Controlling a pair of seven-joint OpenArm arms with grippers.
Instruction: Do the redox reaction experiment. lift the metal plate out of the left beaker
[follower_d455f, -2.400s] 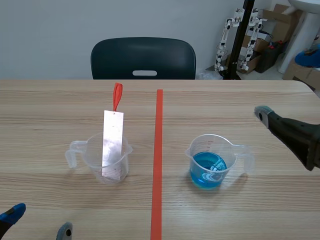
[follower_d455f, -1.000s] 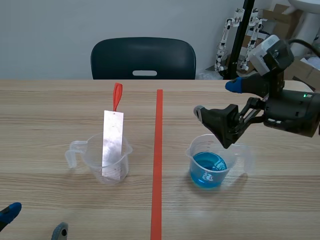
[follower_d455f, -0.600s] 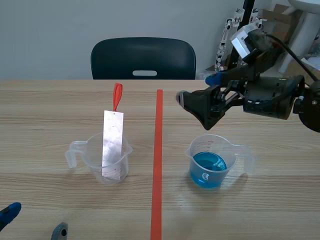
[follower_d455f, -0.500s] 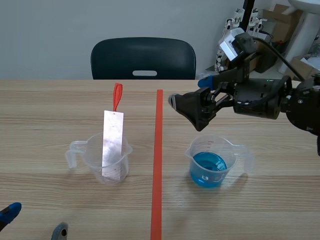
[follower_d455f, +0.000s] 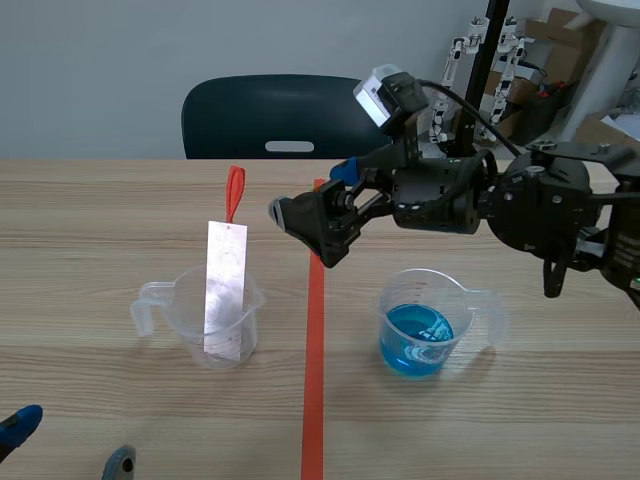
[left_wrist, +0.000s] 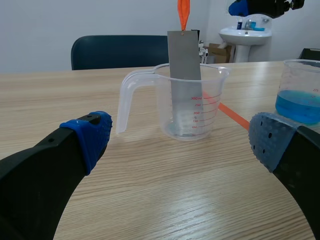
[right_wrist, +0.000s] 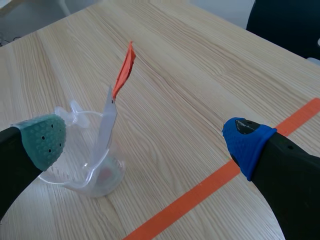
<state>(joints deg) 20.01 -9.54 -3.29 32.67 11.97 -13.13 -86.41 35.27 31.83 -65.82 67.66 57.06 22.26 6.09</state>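
Left of the orange-red tape line (follower_d455f: 314, 400), grey metal plate (follower_d455f: 225, 285) with orange tab (follower_d455f: 234, 192) leans inside clear plastic beaker (follower_d455f: 190, 322). Right gripper (follower_d455f: 312, 192) hovers over the tape, fingers apart. Left gripper (follower_d455f: 73, 441) sits low, fingers also apart.

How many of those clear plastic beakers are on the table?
2. The left beaker stands left of the tape line with the metal plate in it; the right beaker holds blue liquid.

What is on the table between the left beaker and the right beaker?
Only the orange-red tape line; otherwise the table is bare there, as the scene view shows.
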